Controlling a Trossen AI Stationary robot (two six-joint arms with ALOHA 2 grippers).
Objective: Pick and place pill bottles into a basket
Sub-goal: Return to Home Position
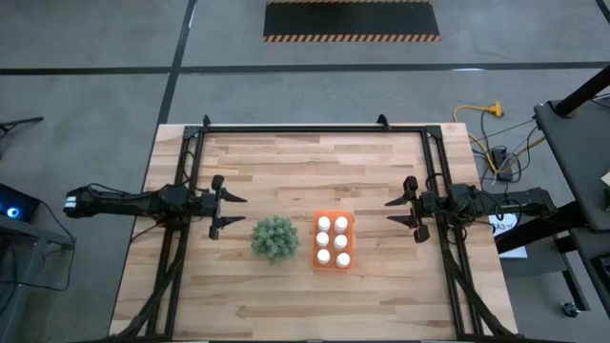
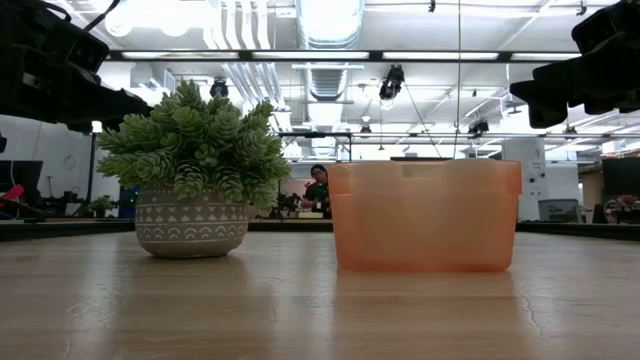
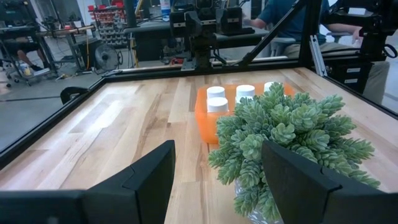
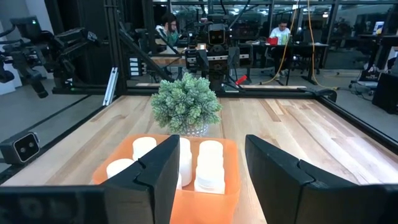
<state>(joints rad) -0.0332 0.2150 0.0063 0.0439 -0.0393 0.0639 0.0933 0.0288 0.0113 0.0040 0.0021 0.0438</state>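
From above: the orange plastic basket (image 1: 315,233) sits lower centre on the pale plank table (image 1: 286,162), six white round-capped pill bottles (image 1: 324,239) in two rows inside, bushy plant (image 1: 274,238) just left. There's the left gripper (image 1: 243,211) mid-left, the right gripper (image 1: 389,212) mid-right, both part open, empty. Table level: basket walls translucent, plant's pot (image 2: 190,225) grey and patterned. Wrist views: dark angular fingers (image 3: 143,180) parted.

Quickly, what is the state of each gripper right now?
Left gripper: open, holding nothing.
Right gripper: open, holding nothing.
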